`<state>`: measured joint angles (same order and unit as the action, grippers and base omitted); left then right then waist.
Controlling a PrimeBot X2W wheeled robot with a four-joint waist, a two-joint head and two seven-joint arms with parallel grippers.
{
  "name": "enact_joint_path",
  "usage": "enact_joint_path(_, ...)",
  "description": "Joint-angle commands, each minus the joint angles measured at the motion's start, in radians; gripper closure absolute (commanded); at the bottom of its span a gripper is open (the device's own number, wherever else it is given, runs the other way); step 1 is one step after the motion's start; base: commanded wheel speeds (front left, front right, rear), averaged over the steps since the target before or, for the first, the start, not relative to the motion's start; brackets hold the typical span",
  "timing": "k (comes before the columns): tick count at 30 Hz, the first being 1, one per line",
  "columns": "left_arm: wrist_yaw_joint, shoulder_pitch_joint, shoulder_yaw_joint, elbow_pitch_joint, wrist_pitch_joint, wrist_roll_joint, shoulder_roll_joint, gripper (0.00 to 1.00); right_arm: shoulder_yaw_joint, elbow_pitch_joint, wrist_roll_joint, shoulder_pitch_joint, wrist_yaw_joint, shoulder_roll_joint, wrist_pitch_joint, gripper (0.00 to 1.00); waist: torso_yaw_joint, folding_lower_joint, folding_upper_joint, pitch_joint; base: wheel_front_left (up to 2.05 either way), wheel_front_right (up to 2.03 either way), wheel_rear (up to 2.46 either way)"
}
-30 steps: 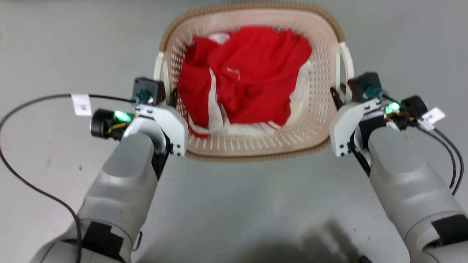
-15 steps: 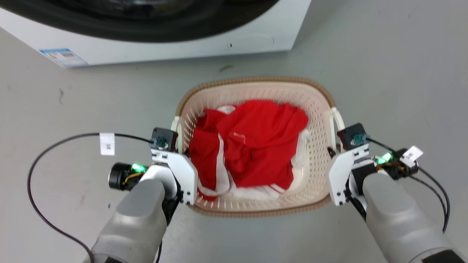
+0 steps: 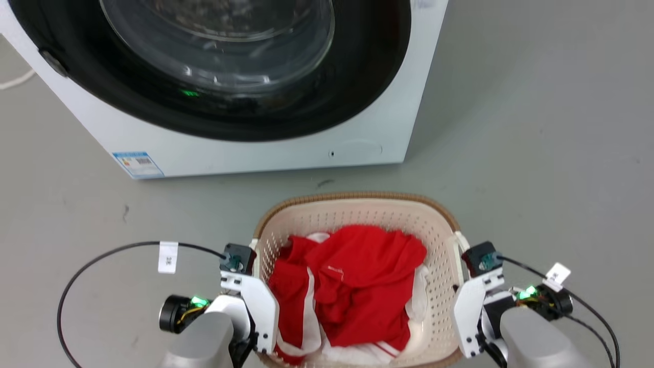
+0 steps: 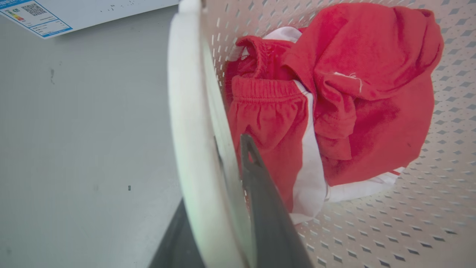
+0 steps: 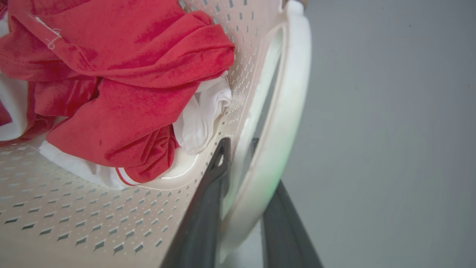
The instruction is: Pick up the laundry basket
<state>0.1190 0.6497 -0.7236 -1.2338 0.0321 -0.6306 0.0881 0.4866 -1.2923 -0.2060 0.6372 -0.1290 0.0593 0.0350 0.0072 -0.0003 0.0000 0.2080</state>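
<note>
Low at the centre of the head view, looking down into the laundry basket (image 3: pixel 357 196), brown rim toward the top of frame, carrying a heap of red and white clothes (image 3: pixel 352 286). Gripping it at both sides: in the left wrist view, clamping the left gripper (image 4: pixel 231 144) across the white left handle (image 4: pixel 186 111), one dark finger inside by the perforated wall, the other outside near the bottom edge of frame; in the right wrist view, pinching the right gripper (image 5: pixel 238 143) on the right handle (image 5: pixel 293 93) the same way, a finger on each face. Judging the lift as already under way, though not telling from these views whether the base is clear of the grey floor (image 3: pixel 536 153). Doing it well: raising both arms evenly, holding the rim level so the clothes are not sliding to one end, squeezing firmly on the smooth handles, not swinging forward into the washer (image 3: pixel 255 153) filling the upper left, and not snagging the black cable (image 3: pixel 92 263) looping at lower left.
</note>
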Motion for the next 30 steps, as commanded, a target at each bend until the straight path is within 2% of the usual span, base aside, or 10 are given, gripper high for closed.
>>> enact_joint_path(1, 0.020, -0.021, -0.019, 0.022, -0.003, -0.010, -0.023, 1.00, 0.019, 0.007, -0.008, -0.024, -0.003, -0.016, -0.003, 1.00, 0.002, 0.0003, 0.0000, -0.058, 0.00, 0.00, 0.00)
enact_joint_path(10, 0.020, -0.105, -0.081, 0.022, -0.012, -0.081, -0.015, 1.00, 0.076, 0.007, -0.068, -0.112, -0.003, -0.012, -0.015, 1.00, 0.003, 0.0003, 0.0000, -0.175, 0.00, 0.00, 0.00)
enact_joint_path(30, 0.019, -0.157, -0.167, 0.007, 0.006, -0.180, 0.003, 1.00, 0.147, 0.007, -0.169, -0.182, -0.003, 0.005, -0.003, 1.00, 0.001, 0.0003, 0.0000, -0.256, 0.00, 0.00, 0.00)
